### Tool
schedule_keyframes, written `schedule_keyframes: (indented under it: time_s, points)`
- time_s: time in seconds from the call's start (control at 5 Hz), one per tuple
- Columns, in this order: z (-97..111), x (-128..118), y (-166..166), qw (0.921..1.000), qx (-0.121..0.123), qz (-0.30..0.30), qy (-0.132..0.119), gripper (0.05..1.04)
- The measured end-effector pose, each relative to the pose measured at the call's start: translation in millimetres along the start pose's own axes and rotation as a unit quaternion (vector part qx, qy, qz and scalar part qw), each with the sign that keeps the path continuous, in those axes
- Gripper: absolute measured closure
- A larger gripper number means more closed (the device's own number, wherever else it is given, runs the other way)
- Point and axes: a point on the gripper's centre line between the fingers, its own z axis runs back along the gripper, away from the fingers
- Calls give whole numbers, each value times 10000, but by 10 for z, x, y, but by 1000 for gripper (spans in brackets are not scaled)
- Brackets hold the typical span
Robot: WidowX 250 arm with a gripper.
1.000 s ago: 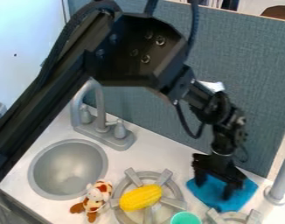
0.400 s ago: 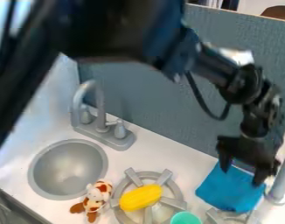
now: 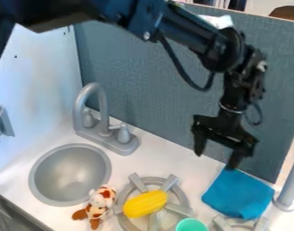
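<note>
Blue cloth (image 3: 238, 194) lies on the white counter (image 3: 188, 170), lower right of view, between the grey-blue panel (image 3: 143, 99) and the near burner grate (image 3: 225, 223), just beside the grey post (image 3: 288, 189); black gripper (image 3: 216, 159) in line with the cloth's upper corner, pincer wide, nothing gripped; one fingertip (image 3: 234, 163) looks right at that corner in the image, contact or gap can't tell; for handling the cloth, best judged approach: centre the spread fingers over a soft raised fold or the upper edge, come down straight and slow, then close low so fabric bunches between the pads; pinching the very tip of the corner would likely slip; pressing too hard likely just skids it along the counter; mind the panel behind and the post beside; any lift should go up first, then across, keeping trailing fabric off the grate and the green cup (image 3: 191, 224).
</note>
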Motion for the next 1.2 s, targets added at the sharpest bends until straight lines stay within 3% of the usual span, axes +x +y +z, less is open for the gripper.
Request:
schedule_keyframes:
  time_s: [0.2,0.4,0.6,0.8,1.2]
  points:
    - [-55,-260,194,9976,148,-232,634,83]
    - [-103,-629,364,9933,389,-643,882,83]
    - [-61,-887,487,9925,526,-773,785,83]
    - [-70,-995,541,9912,453,-931,822,83]
    - [-72,-988,567,9916,445,-901,820,83]
